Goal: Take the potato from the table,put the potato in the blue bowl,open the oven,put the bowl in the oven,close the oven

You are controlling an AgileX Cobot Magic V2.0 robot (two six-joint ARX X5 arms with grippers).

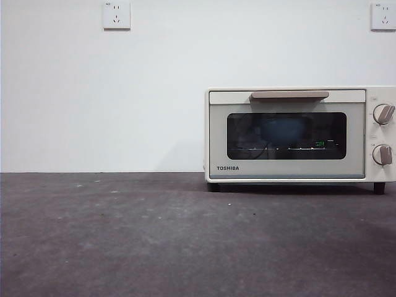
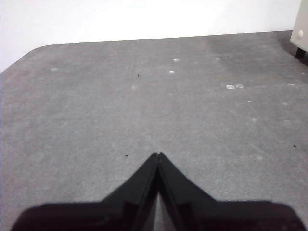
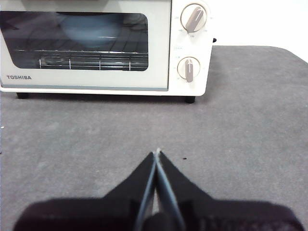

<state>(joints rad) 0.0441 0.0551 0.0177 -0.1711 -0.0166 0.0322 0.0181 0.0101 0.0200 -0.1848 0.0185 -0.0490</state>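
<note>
The cream-white Toshiba oven (image 1: 297, 133) stands on the table (image 1: 154, 235) at the right, its dark glass door shut under the tan bar handle (image 1: 289, 94). Through the glass the blue bowl (image 1: 286, 129) shows dimly on the rack; the right wrist view also shows the bowl (image 3: 94, 26) inside the oven (image 3: 159, 48). The potato is hidden. My right gripper (image 3: 157, 153) is shut and empty, low over the table in front of the oven. My left gripper (image 2: 158, 155) is shut and empty over bare table, away from the oven's corner (image 2: 301, 33).
Two knobs (image 1: 383, 114) sit on the oven's right side. A white wall with two sockets (image 1: 116, 15) rises behind the table. The table's rounded far corner (image 2: 29, 53) shows in the left wrist view.
</note>
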